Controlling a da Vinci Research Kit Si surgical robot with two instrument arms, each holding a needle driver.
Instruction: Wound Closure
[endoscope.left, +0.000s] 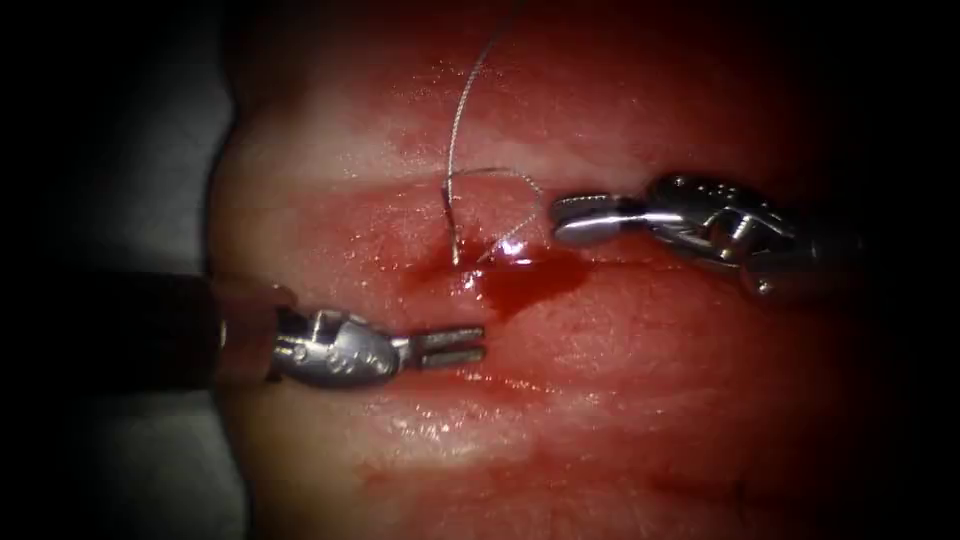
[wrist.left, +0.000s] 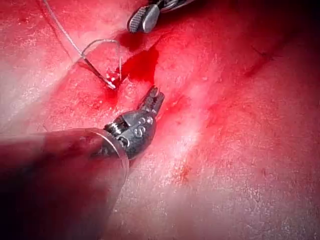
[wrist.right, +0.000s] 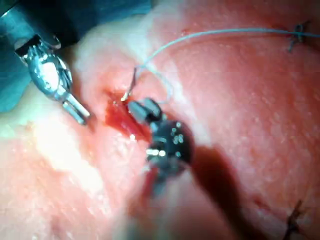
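left end effector (endoscope.left: 450, 346) slightly spread, empty; right end effector (endoscope.left: 585, 218) open, empty. needle (endoscope.left: 452, 225) unheld in tissue (endoscope.left: 650, 380); could slip.

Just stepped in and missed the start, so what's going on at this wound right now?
Neither tool holds anything. The left tool hovers below the cut with its jaws slightly apart; the right tool sits to the right of the stitch site, jaws apart and empty. A loop of thread stands arched at the cut, beside a pool of red fluid. Thread trails away upward.
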